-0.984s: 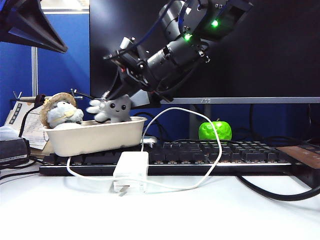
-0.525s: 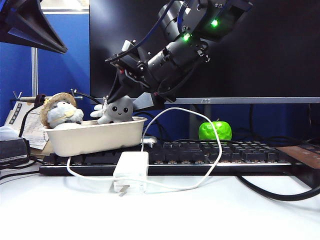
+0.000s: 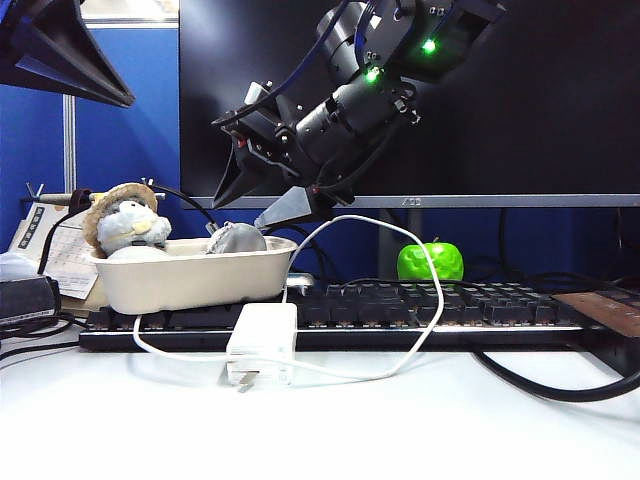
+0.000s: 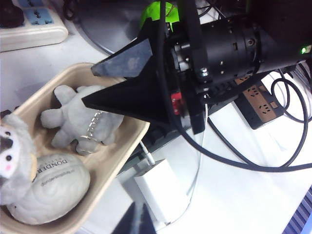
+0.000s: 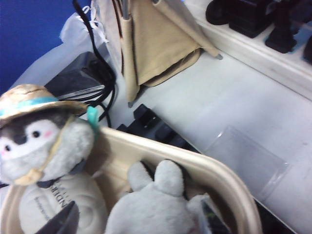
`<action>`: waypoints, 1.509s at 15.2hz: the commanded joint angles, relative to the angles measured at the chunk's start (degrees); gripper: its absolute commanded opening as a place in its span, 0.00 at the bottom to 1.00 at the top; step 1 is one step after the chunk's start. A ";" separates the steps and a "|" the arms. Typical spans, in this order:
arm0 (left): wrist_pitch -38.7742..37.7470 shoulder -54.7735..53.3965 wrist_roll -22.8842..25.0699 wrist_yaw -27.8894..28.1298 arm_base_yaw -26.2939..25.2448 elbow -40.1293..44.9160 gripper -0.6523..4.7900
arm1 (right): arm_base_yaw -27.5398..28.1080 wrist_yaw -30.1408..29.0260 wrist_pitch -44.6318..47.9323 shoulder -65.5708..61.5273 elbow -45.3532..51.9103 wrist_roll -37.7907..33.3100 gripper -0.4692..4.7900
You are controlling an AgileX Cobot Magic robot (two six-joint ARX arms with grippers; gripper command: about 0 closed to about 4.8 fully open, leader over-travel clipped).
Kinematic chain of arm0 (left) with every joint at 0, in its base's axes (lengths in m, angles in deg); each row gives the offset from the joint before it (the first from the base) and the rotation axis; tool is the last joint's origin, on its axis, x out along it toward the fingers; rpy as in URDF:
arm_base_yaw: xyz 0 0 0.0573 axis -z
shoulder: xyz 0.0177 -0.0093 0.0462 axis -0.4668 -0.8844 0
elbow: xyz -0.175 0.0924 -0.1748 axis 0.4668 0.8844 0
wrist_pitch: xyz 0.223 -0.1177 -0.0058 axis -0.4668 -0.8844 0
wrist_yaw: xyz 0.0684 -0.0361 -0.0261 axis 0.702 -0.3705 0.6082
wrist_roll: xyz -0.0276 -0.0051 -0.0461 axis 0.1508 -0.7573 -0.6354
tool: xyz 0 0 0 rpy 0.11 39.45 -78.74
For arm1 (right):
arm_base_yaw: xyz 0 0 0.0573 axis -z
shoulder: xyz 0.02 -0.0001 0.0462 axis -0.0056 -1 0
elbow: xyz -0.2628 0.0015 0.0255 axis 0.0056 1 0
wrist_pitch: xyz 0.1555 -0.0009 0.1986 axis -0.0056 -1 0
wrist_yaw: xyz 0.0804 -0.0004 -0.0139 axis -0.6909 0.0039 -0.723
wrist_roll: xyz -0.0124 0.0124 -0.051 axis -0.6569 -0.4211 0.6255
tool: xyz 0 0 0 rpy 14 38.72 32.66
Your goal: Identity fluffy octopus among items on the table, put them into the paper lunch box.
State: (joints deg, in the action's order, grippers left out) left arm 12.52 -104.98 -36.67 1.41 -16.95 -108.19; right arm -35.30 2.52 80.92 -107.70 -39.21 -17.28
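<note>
We see the fluffy octopus (image 3: 236, 238), soft grey plush, lying in the oblong pulp paper lunch box (image 3: 190, 277) beside a straw-hatted plush animal (image 3: 126, 225). Our right gripper (image 3: 262, 197) hangs just above it, pointed fingers spread and empty. The left gripper (image 4: 134, 222) shows only a dark tip, closed and empty.

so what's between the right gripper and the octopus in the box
Nothing. In the exterior view the right gripper hangs open just above the octopus, which lies in the lunch box, with only bare air between them.

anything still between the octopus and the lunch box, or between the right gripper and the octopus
Nothing visible. The fluffy octopus already lies inside the paper lunch box, next to the hatted plush. The right gripper hangs open just above it with only air between. The left gripper is barely in view.
</note>
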 commanded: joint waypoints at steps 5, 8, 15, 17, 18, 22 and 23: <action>0.44 0.20 0.09 -0.17 0.11 -0.31 0.11 | 0.09 0.52 1.51 1.22 -0.24 0.15 0.69; 1.18 0.20 0.09 -0.15 0.11 -0.31 0.11 | 0.92 0.81 1.22 5.75 -0.26 0.17 0.66; 4.57 0.22 0.07 -0.33 0.11 -0.31 0.11 | 1.64 0.87 -14.58 20.59 -0.26 1.07 0.35; 5.01 0.24 0.07 -0.35 0.11 -0.31 0.11 | 1.64 1.38 -21.79 23.76 -0.26 3.96 0.14; 5.22 0.24 0.04 -0.39 0.11 -0.31 0.11 | 1.64 2.40 -25.33 25.35 -0.24 5.20 0.08; 10.47 0.55 -0.04 -3.58 0.09 -0.33 0.11 | 1.64 7.37 -39.06 33.75 -0.24 5.57 0.08; 11.87 0.85 -1.16 -4.09 0.09 -0.35 0.11 | 1.64 8.15 -41.35 35.85 -0.24 6.47 0.08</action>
State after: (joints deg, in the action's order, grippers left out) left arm 21.95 -104.63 -36.76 -1.61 -16.91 -108.19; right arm -33.57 9.58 41.49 -73.47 -39.21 -11.88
